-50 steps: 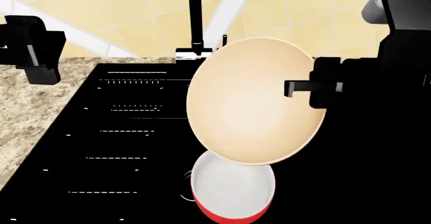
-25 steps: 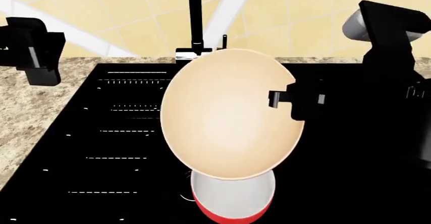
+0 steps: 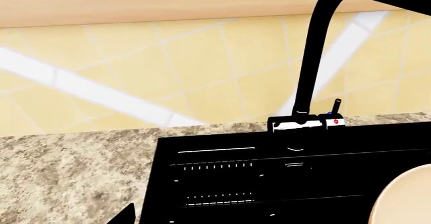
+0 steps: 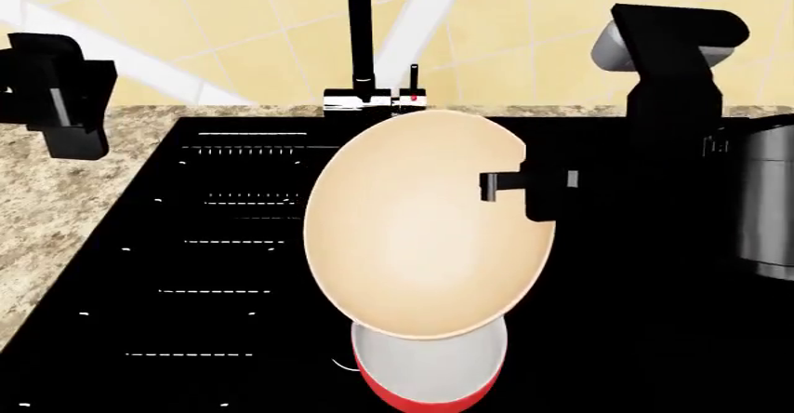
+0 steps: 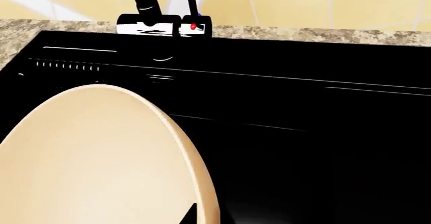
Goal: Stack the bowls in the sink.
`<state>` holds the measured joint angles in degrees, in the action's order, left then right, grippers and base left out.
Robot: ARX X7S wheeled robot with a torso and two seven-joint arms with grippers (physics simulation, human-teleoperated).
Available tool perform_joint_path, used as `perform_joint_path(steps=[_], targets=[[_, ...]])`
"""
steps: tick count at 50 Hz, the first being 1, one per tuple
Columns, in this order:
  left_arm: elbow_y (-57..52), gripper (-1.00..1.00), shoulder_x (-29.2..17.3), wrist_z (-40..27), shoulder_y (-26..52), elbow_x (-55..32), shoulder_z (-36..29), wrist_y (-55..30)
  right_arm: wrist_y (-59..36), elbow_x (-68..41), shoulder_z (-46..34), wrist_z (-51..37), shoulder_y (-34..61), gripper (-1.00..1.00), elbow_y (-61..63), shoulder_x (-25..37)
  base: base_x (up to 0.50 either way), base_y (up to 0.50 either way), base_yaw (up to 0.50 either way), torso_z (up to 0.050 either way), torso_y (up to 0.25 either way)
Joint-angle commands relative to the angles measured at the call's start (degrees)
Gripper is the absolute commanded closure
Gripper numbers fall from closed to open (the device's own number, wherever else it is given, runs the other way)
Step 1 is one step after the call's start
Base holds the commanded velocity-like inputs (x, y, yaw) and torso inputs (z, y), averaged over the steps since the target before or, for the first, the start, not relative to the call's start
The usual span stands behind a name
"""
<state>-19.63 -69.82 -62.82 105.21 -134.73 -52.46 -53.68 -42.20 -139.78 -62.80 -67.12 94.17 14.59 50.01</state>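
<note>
My right gripper [image 4: 509, 186] is shut on the rim of the beige-cream bowl [image 4: 422, 222] and holds it tilted in the air over the black sink [image 4: 223, 246]. The bowl also fills the near part of the right wrist view [image 5: 94, 158]. The white bowl with the red outside [image 4: 429, 366] sits in the sink right below it, partly hidden by it. My left gripper [image 4: 56, 92] hangs high over the counter at the sink's left; its jaws do not show clearly. A beige edge of the held bowl shows in the left wrist view [image 3: 404, 199].
The black-and-chrome faucet [image 4: 363, 41] stands at the sink's back edge, behind the held bowl. Speckled stone counter [image 4: 50, 199] runs along the sink's left. A yellow tiled wall [image 4: 248, 22] rises behind. The grey metal cylinder [image 4: 763, 199] at the right edge is part of my right arm.
My right gripper has carried the beige bowl left and lower, so that it now hangs over the white and red bowl and hides more of it. The left arm has not moved.
</note>
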Motion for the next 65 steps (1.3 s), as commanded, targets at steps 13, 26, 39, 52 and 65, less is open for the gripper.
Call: perform_joint_path(steps=[13, 26, 39, 52, 65], targets=[[0.0, -1.0, -0.23, 0.3, -0.46, 0.26, 0.36, -0.12, -2.27, 2.12, -2.76, 1.95, -2.04, 1.0, -4.23, -2.22, 0.0, 0.0, 0.0, 0.0, 0.0], [0.13, -1.0, -0.44, 0.68, -0.75, 0.66, 0.6, -0.3, -1.45, 4.43, -3.27, 4.75, -5.51, 1.0, -3.9, -2.17, 0.0, 0.0, 0.0, 0.0, 0.0], [0.03, -1.0, -0.42, 0.46, -0.96, 0.58, 0.68, -0.3, 0.28, 6.96, -3.11, 7.77, -8.94, 1.0, -3.3, -1.81, 0.0, 0.0, 0.0, 0.0, 0.0], [0.22, -1.0, -0.53, 0.43, -0.97, 0.57, 0.85, -0.59, 0.1, 8.25, -3.94, 9.11, -10.7, 1.0, -3.81, -1.99, 0.0, 0.0, 0.0, 0.0, 0.001], [0.21, -1.0, -0.67, 0.08, -0.79, 0.11, 1.04, -0.86, 0.17, 9.45, -4.46, 10.5, -12.2, 1.0, -4.09, -2.26, 0.0, 0.0, 0.0, 0.0, 0.0]])
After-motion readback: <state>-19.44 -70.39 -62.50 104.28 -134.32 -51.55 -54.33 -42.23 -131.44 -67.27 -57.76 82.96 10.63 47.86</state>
